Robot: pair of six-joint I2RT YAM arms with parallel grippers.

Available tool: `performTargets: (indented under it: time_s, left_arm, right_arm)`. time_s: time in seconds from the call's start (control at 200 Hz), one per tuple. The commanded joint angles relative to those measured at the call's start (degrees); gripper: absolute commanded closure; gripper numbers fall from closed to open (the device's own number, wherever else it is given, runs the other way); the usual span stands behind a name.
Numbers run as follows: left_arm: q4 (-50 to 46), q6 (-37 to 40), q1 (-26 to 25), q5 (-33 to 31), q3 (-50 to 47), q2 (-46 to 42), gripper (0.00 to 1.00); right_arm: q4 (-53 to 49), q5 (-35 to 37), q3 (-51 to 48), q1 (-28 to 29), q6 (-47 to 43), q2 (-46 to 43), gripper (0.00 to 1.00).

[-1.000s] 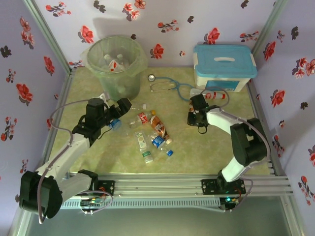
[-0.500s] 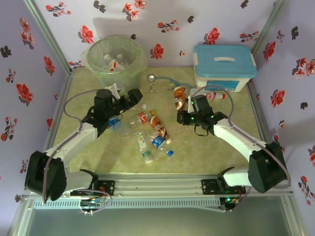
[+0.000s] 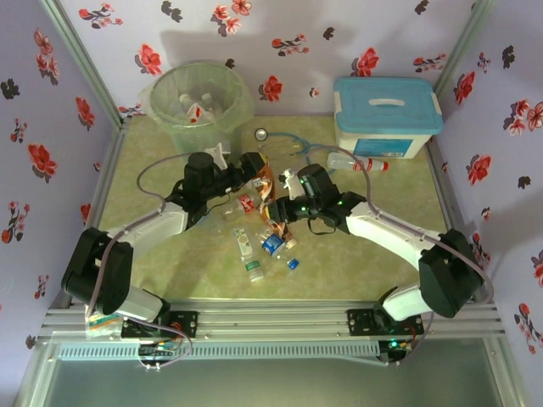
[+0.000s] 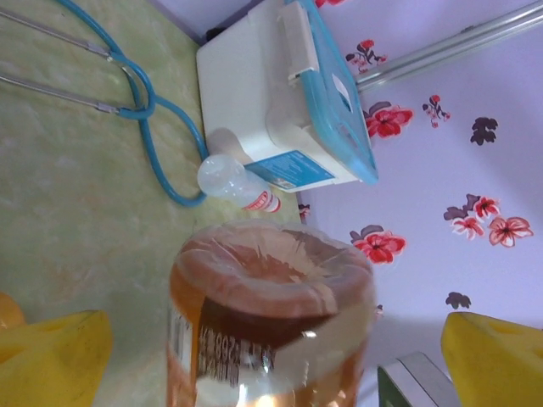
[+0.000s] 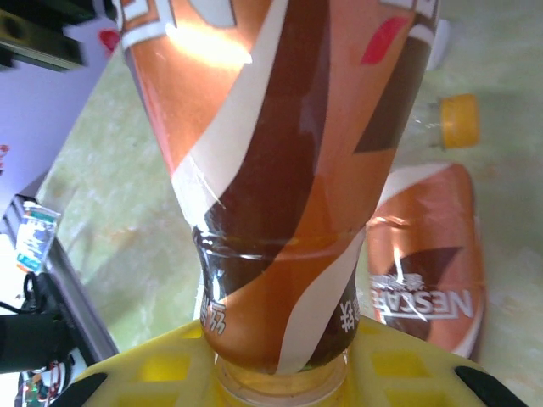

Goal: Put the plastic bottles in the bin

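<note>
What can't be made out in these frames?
- Right wrist: the cap of the held bottle, hidden by the right fingers and the bottom edge.
- Top external: how many bottles lie in the bin; they are too small and overlapping to count.
- Left wrist: the bases of the left fingers, cut off by the bottom edge.

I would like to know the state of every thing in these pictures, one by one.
right gripper: shut on the amber coffee bottle's neck.
left gripper: open, fingers either side of that bottle's base.
amber coffee bottle: held clear of the table.
bin: upright, bottles inside.
white box: lid on.
stethoscope: lying on the table.
Nescafé bottle: lying on its side.
</note>
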Motion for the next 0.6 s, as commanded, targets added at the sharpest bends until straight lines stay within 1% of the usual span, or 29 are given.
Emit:
performTargets:
  time_s: [0.0, 0.1, 0.24, 0.36, 0.455, 0.535, 0.595]
  left_arm:
    - [3.61, -0.80, -1.48, 0.82, 2.21, 1.03, 0.00]
    - [4.43, -1.48, -2.06, 0.40, 1.92, 2.08, 0.00]
    - [6.26, -2.82, -2.04, 0.11, 0.92, 2.91, 0.01]
    - [5.16, -2.35, -2.08, -0.17, 0.91, 2.38, 0.08]
    - [3.57, -1.28, -2.08, -0.90, 0.98, 1.56, 0.18]
    - [1.80, -0.19, -2.08, -1.67, 1.55, 1.24, 0.28]
    - [1.58, -0.05, -2.08, -1.63, 1.91, 1.43, 0.33]
  right_arm:
    - [3.64, -3.05, -0.23, 0.99, 0.36, 0.51, 0.88]
    - [3.99, -2.84, -0.29, 1.48, 0.14, 0.11, 0.88]
    - [3.62, -0.25, -0.50, 1.56, -0.42, -0.41, 0.88]
    - [2.53, 2.06, -0.75, 1.53, -0.49, -0.41, 0.88]
    - [1.90, 3.25, -0.99, 1.54, -0.81, -0.40, 0.87]
    - [1.11, 3.36, -0.55, 1.56, -1.46, -0.07, 0.86]
    - [1.25, 2.76, -0.40, 1.54, -1.66, 0.01, 0.85]
